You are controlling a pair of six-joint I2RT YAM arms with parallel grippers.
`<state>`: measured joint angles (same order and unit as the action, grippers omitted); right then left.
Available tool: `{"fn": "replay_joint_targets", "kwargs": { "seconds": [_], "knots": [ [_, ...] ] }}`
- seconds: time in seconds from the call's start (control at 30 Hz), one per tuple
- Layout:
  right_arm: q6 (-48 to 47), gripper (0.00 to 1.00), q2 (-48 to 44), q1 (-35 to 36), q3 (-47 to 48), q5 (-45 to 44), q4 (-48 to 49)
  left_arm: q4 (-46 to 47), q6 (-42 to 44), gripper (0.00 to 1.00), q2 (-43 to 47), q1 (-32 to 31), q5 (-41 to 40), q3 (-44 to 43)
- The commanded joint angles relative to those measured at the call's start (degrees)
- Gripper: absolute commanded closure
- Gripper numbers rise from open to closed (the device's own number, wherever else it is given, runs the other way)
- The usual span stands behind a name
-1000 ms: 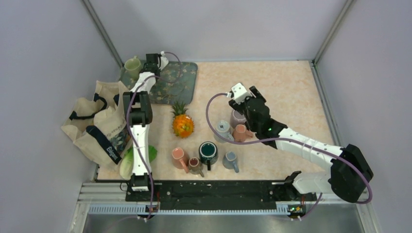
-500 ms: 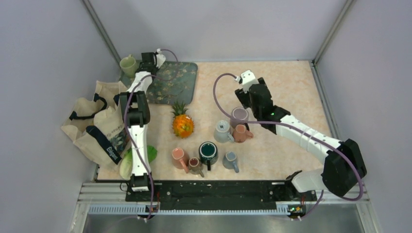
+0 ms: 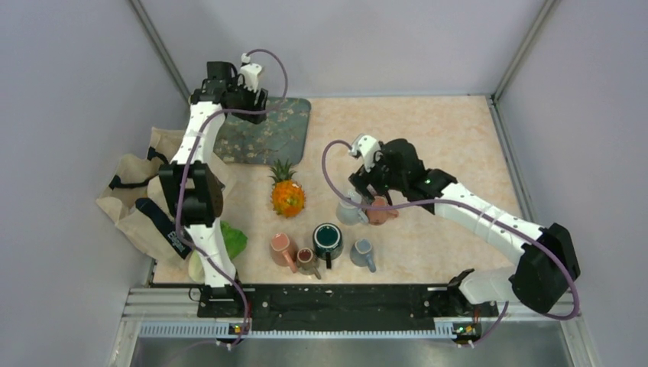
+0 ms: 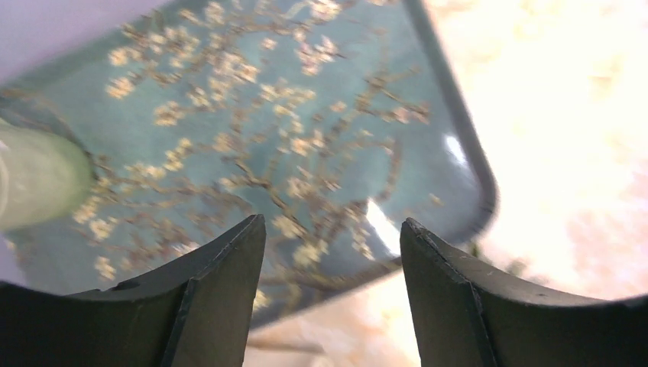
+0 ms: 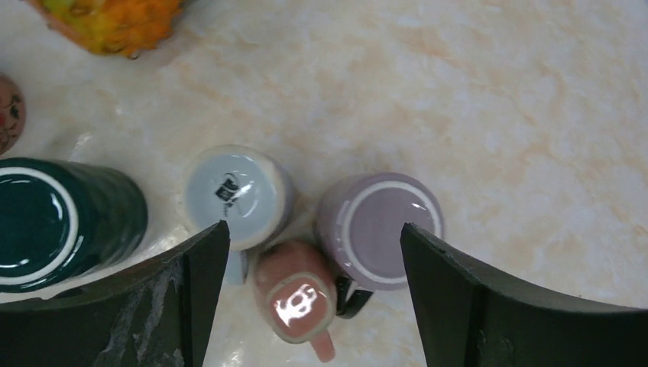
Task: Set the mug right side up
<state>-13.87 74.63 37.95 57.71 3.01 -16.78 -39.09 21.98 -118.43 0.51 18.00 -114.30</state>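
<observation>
Three mugs stand upside down, close together: a light blue one [image 5: 233, 195], a lilac one [image 5: 382, 229] and a small salmon one [image 5: 294, 302] with its handle toward me. My right gripper [image 5: 312, 229] hovers open above them, its fingers either side of the group. In the top view it [image 3: 369, 193] covers the lilac mug; the light blue [image 3: 349, 212] and salmon [image 3: 379, 211] mugs show. My left gripper [image 4: 332, 223] is open and empty above the floral tray [image 4: 306, 115], with a pale green mug [image 4: 38, 183] on the tray to its left.
A dark green mug [image 3: 328, 239], a salmon mug [image 3: 282, 246], a small brown mug [image 3: 307, 260] and a grey-blue mug [image 3: 361, 251] stand nearer the front. A pineapple [image 3: 288, 195] lies centre left. Tote bags [image 3: 149, 191] and a green leafy item [image 3: 231, 243] sit at the left.
My right gripper swung back and then came down over the three-mug cluster. My left arm rose and pulled away from the pale green mug on the tray.
</observation>
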Motion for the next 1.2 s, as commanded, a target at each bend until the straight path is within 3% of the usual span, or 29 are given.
{"fn": "replay_joint_targets", "kwargs": {
  "seconds": [0.0,0.07,0.17,0.33,0.53,0.7,1.17],
  "knots": [
    [-3.39,0.24,4.72,4.79,1.22,1.42,-5.80,-5.20,-5.52,0.30,9.66,0.39,10.11,8.82],
    [-2.42,0.31,6.91,7.79,1.76,-1.41,-8.23,-5.04,-5.94,0.30,13.02,0.37,11.01,13.29],
    [0.46,0.34,6.94,11.97,-0.05,-7.53,-7.36,-4.30,-5.98,0.30,16.92,0.37,10.45,18.91],
    [6.90,0.42,4.40,13.04,-3.21,-11.98,-4.69,-2.72,-6.09,0.30,20.41,0.37,10.04,24.48],
    [12.35,0.47,6.35,13.06,-5.06,-13.20,-2.22,-2.39,-7.65,0.31,20.30,0.37,11.00,25.53],
    [16.47,0.43,6.80,13.06,-6.98,-13.68,0.33,-2.26,-8.09,0.31,20.32,0.34,11.09,25.68],
    [16.46,0.54,11.12,13.09,-11.63,-14.17,11.50,-1.60,-9.91,0.32,20.34,0.37,11.77,26.39]
  ]
}}
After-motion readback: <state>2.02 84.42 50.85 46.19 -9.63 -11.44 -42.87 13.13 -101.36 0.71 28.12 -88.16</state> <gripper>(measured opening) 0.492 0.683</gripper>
